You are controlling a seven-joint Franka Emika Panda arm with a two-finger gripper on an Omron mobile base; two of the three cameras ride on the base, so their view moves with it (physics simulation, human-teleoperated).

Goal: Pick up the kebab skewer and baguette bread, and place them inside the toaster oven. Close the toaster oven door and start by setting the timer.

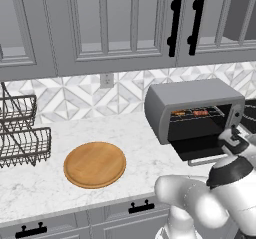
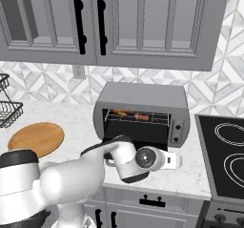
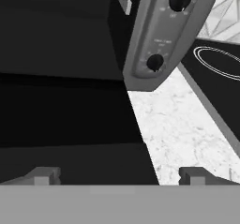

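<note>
The arm [image 2: 71,179] is glossy white, built of fat rounded segments that shine like moulded plastic. Dark charcoal bands ring its joints: one broad collar [image 1: 230,170] caps the segment nearest the toaster oven [image 1: 195,115], and another dark cap [image 2: 18,156] tops the shoulder beside the round wooden board [image 2: 36,139]. The wrist [image 2: 145,159] ends in a grey disc with a darker centre, followed by a small white block. In the hand view, two squat grey fingertips [image 3: 44,175] rise, square-edged and plain.
</note>
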